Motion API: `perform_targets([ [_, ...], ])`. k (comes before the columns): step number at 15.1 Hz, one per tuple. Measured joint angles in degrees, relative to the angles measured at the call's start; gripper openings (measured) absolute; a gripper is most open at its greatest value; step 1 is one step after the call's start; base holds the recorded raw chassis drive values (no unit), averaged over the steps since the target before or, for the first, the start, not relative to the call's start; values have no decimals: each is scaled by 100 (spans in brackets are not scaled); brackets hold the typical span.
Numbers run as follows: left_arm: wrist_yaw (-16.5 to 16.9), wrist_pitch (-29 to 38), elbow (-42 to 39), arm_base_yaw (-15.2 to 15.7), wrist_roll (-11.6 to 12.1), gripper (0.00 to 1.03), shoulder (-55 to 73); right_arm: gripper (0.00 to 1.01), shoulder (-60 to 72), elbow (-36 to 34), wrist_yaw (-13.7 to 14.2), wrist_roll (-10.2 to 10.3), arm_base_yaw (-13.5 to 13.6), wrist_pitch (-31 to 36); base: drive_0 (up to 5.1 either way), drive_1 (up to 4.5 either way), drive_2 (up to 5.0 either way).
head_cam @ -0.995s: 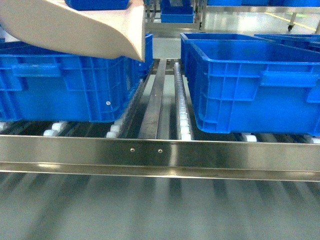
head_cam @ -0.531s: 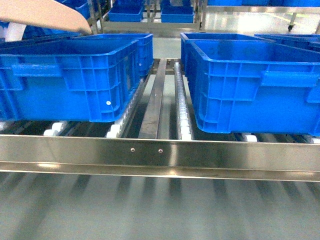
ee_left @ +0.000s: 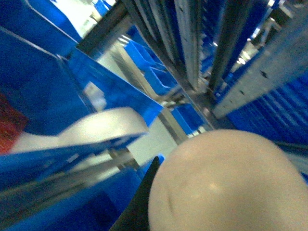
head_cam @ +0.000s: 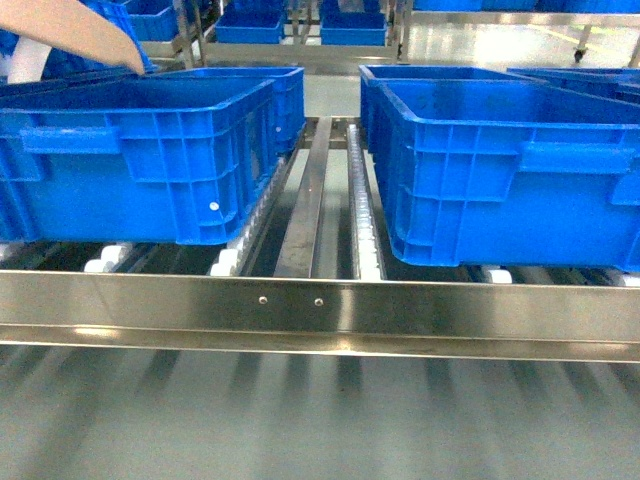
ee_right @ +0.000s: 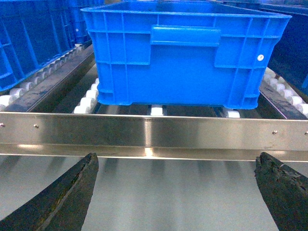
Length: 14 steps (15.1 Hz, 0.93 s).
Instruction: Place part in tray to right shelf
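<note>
The right gripper (ee_right: 175,190) hangs spread wide, empty, just before the shelf (head_cam: 320,310) beam; a crate (ee_right: 185,53) sits on the rollers behind that beam. The left gripper is holding the tray. The tray (head_cam: 70,30) shows above the shelf's left crate (head_cam: 140,160)

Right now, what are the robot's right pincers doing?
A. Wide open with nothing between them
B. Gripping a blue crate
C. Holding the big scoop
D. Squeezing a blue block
A: in the right wrist view the right gripper has its dark fingers spread far apart, with only the steel front beam behind.
</note>
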Motion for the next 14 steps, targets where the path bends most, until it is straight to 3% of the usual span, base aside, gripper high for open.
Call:
perform_targets([
  [2,984,793,-1438,-269,-503,14,-1029,98,0,0,0,0,-2,0,0,0,0],
  [3,1552,1628,-2439,-487,-850,14,-1762,98,0,-2,0,0,0,-2,0,0,0],
  [4,1939,1429,-3348,-824,-798,14,-2623,94,240,-101,-52,-87,-50,680,0,0,0],
  [5,2315,763,-4013,-970,83,13,-3191,83,468,-120,-291,-210,-262,1333,0,0,0],
  [6,2441,699,-4750,-1064,1460,13,-3477,70,26,-127,-527,-299,-540,1097,0,0,0],
  [7,2271,778,-5283,-931,2739,13,-3449,57,-723,-127,-745,-337,-789,658,0,0,0],
  [8,2317,1043,-5670,-848,3259,13,-3665,44,-1342,-127,-970,-361,-1027,24,0,0,0],
  [9,2245,1182,-5956,-914,4013,13,-4068,29,-2000,-127,-1248,-393,-1241,-693,0,0,0],
  [10,2295,1263,-6304,-940,4367,13,-4328,17,-2583,-127,-1386,-396,-1434,-1141,0,0,0],
  [11,2247,1239,-6634,-922,4555,13,-4406,4,-3095,-125,-1534,-396,-1593,-1663,0,0,0],
  [14,2236,1250,-7257,-898,4693,13,-5073,2,-4312,-87,-1930,-417,-1971,-3136,0,0,0],
])
